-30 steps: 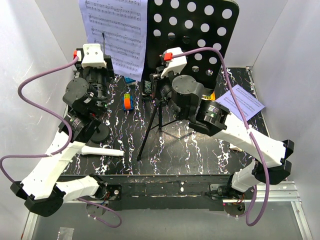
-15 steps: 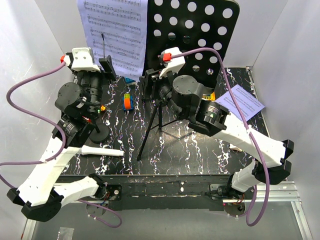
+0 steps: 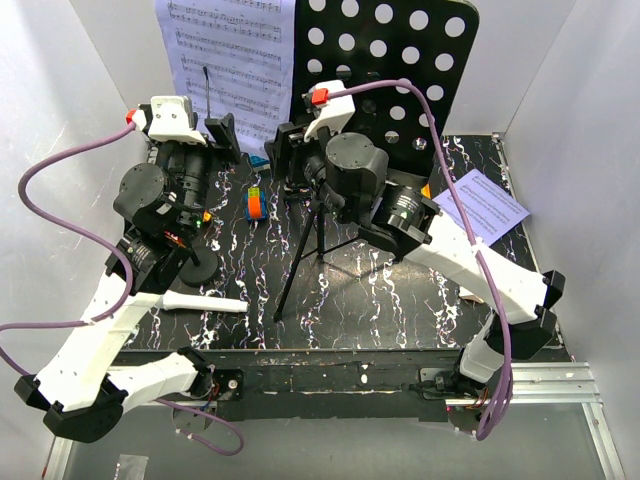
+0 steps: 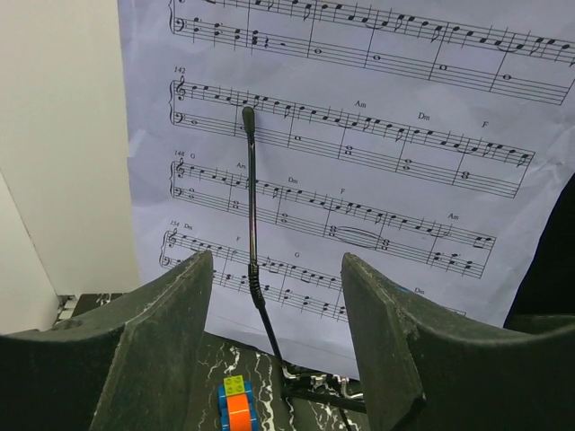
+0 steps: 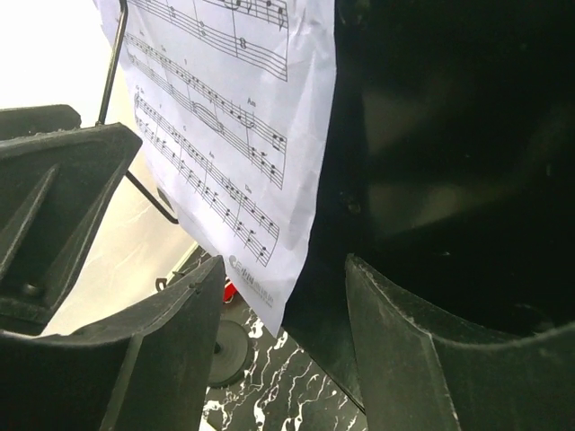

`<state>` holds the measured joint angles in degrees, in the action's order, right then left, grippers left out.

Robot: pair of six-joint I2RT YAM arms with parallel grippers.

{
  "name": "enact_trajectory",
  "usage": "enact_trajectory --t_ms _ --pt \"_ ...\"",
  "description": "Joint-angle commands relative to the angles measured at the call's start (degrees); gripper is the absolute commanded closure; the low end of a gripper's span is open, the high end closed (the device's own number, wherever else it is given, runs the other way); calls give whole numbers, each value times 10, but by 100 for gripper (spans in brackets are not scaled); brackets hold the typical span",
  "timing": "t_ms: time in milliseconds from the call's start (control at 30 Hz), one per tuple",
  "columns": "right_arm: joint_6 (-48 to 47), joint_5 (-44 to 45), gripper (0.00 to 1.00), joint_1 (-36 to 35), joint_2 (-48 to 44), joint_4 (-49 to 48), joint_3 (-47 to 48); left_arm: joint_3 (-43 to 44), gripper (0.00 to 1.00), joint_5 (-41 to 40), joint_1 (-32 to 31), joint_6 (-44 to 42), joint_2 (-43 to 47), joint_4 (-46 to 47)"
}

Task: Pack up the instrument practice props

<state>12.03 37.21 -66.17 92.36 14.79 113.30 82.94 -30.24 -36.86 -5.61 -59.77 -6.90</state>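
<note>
— When you look at your fingers, what do they hold?

— Nothing. My left gripper (image 4: 277,260) has its jaws well apart. Between them I see only the sheet (image 4: 359,180) further ahead, with a thin black rod (image 4: 251,206) standing in front of it. My right gripper (image 5: 286,265) is spread wide too, and empty. The lower corner of the same sheet and the dark stand (image 5: 449,135) are just beyond it.

— So how much is packed?

— I judge almost nothing. The stand is upright on its tripod (image 3: 297,265) at the back, and the sheet stands at the left side of it. A second sheet (image 3: 482,205) lies flat on the table (image 3: 390,300) at the right. A white stick lies near my left arm, beside a round base (image 3: 197,270). All of this is left to do, and I see no box for it.

— And your arms?

— Both reach forward and up, with the wrists raised towards the sheet. The left gripper is before its left part and the right gripper is near its lower right edge. The two are near each other but apart.
</note>
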Motion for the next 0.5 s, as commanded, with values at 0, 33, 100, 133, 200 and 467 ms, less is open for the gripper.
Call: enact_trajectory --t_ms 0,33,100,133,200,467 --pt "21 -22 38 9 8 -3 42 1 41 12 2 2 7 -1" --pt "22 -25 41 10 12 -2 46 1 41 12 2 2 7 0" --pt "25 -32 47 13 15 -3 48 3 42 11 2 -1 6 0" --pt "26 -35 50 14 16 -3 48 4 41 9 2 -4 6 0" --pt "29 -41 58 16 15 -5 44 4 41 3 2 -10 7 2" --pt "25 -48 93 17 -2 -31 15 5 44 -50 2 -50 6 26"
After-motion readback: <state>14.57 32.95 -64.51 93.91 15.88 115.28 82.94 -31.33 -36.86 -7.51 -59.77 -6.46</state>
